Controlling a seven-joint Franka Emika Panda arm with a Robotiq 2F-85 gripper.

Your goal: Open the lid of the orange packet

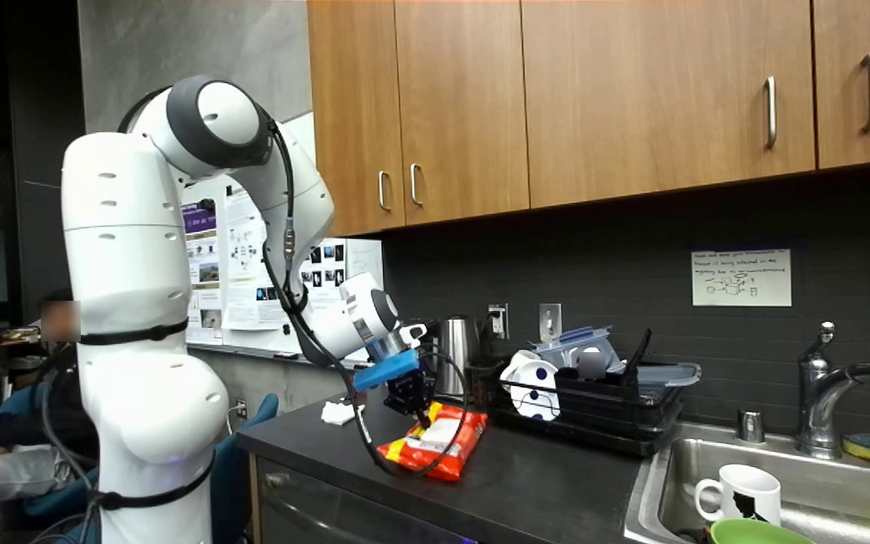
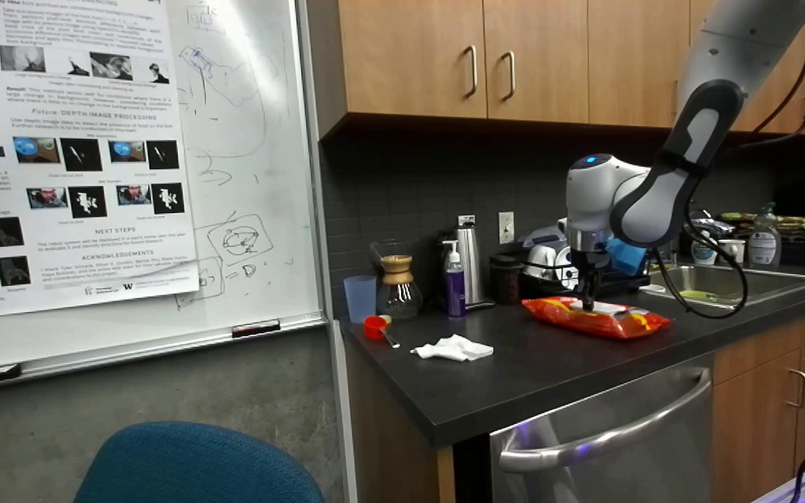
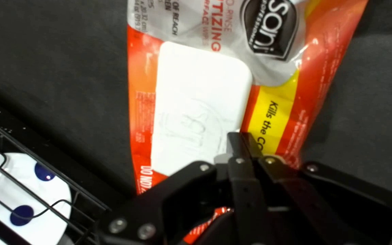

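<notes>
Wooden cabinets (image 1: pixel 465 98) fill the upper part of both exterior views, above a long dark countertop (image 2: pixel 472 384). Your white robot arm (image 1: pixel 140 302) arches over that countertop; an exterior view takes in most of its length, and it alone shows a seated person (image 1: pixel 23 437) in a dark top. A black dish rack (image 1: pixel 593 427) appears in all three views, but the wrist view brings close the white dish (image 3: pixel 51 189) with dark blue spots behind its wires. Orange-red with yellow and silvery patches, the packet (image 2: pixel 605 323) lies on the countertop near the rack, directly beneath your gripper (image 3: pixel 242 135). That gripper is closed, its two slim black fingers (image 3: pixel 235 149) pressed together. Only the wrist view gives you the raised moulding on the packet's white lid (image 3: pixel 199 102), which lies flat; the fingertips end by its right edge as that view shows it, though you cannot tell whether they touch.
</notes>
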